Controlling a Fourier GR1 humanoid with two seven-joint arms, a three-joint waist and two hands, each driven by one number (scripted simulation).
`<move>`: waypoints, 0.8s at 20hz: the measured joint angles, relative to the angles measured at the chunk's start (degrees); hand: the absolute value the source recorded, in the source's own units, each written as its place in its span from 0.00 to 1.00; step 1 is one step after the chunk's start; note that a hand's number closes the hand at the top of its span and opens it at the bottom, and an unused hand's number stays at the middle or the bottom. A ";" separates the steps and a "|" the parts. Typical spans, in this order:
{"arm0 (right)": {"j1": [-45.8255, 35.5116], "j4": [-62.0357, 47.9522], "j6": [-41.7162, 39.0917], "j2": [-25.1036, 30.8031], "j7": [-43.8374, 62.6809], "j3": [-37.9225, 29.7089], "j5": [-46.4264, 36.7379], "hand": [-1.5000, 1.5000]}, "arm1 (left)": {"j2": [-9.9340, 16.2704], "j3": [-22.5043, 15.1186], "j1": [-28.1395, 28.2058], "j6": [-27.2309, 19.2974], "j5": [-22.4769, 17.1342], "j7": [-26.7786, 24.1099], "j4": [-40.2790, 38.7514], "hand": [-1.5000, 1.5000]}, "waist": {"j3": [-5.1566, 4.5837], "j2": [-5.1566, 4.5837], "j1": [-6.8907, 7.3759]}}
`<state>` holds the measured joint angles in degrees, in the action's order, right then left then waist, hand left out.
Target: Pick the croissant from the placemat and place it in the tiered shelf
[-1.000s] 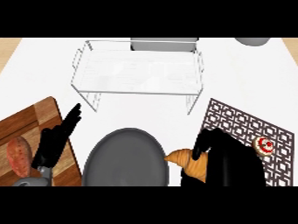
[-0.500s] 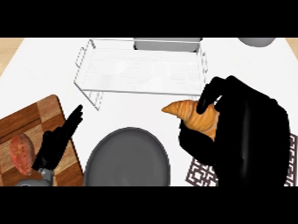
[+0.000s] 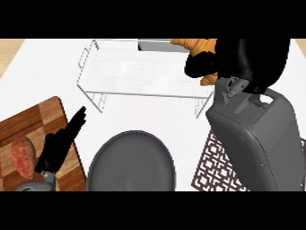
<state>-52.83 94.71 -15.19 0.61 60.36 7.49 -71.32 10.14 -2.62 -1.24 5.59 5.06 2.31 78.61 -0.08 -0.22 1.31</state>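
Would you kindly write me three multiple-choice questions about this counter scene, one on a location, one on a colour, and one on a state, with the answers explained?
1. Where is the croissant?
A. on the placemat
B. above the far right end of the wire shelf
C. on the grey plate

2. What colour is the round plate?
A. dark grey
B. white
C. red

3. What is the right hand doing?
A. lying flat on the counter
B. hanging open with nothing in it
C. curled round the croissant

Answers:
1. B, the croissant shows over the wire shelf by its far right corner, away from the placemat.
2. A, the plate between the cutting board and the placemat is dark grey.
3. C, black fingers wrap the croissant; the left hand rests open over the cutting board.
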 measured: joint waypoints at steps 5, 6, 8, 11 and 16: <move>-6.99 -16.79 5.33 0.69 -4.99 -5.68 0.50 1.00 | -0.20 -0.15 0.32 0.13 0.31 0.02 0.26 0.50 | 0.03 -0.13 0.18; -8.30 -19.56 6.24 0.45 -4.96 -5.70 0.98 1.00 | -0.33 0.04 -0.84 0.12 0.25 0.74 -0.21 0.50 | 0.05 -0.15 0.14; -10.26 -24.91 7.89 0.30 -6.37 -7.04 1.60 1.00 | -0.29 0.25 -1.22 0.25 0.19 1.30 -0.05 0.50 | 0.05 -0.13 0.06; -12.13 -33.50 12.16 0.32 -9.28 -9.12 2.38 1.00 | -0.45 0.13 -0.74 0.67 -0.09 1.86 0.85 0.50 | 0.05 -0.20 0.30; -17.22 -47.67 17.91 0.06 -12.60 -12.15 4.36 1.00 | -0.64 0.27 -1.09 0.80 0.25 0.58 -0.45 0.50 | 0.04 -0.42 0.78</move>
<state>-70.05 47.04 2.73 0.67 47.76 -4.66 -66.96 9.50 -2.35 -2.33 6.39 5.31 2.90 78.16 -0.05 -0.65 2.09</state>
